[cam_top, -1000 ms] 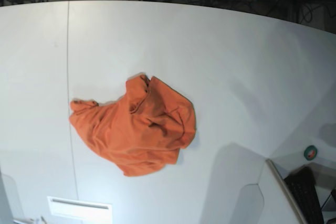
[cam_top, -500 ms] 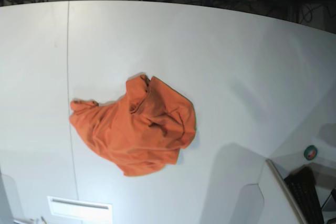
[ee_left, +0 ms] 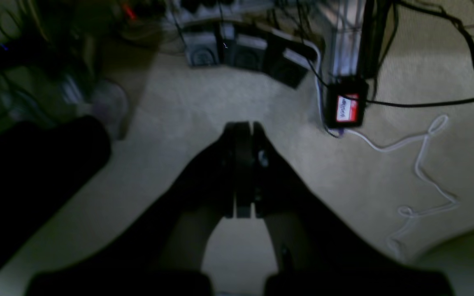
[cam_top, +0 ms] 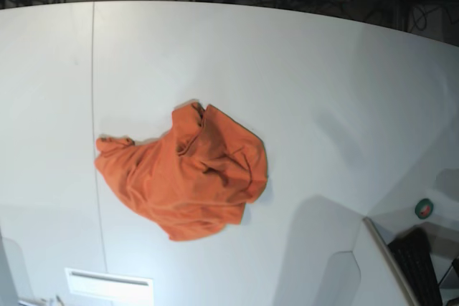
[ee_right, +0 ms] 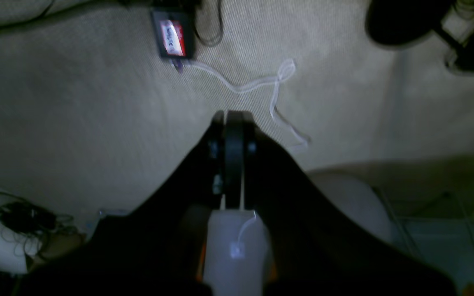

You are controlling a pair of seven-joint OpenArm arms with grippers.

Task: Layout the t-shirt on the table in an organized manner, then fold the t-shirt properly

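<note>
While neither arm shows up anywhere in the base view, the t-shirt (cam_top: 185, 179) is easy to spot: it sits in a crumpled orange heap on the table (cam_top: 323, 91), a bit left of centre and toward the near edge, nowhere close to flat. One bunched end reaches the thin dark seam line (cam_top: 93, 62) that runs down the left part of the white top, and the rest is full of folds and creases, with a lumpy ridge through the middle. Off at the lower right corner, on the table top, there's a small green roll of tape (cam_top: 424, 208). Both wrist cameras look down at beige carpet rather than the table. The left gripper (ee_left: 243, 127) has its dark fingers pressed together with nothing between them, hanging over the floor, and beyond it lies a small black box with a red label (ee_left: 346, 107) and a loose white cable (ee_left: 422, 164). The right gripper (ee_right: 233, 117) is clenched too and empty, with what looks like that same box (ee_right: 172, 38) further out.
</note>
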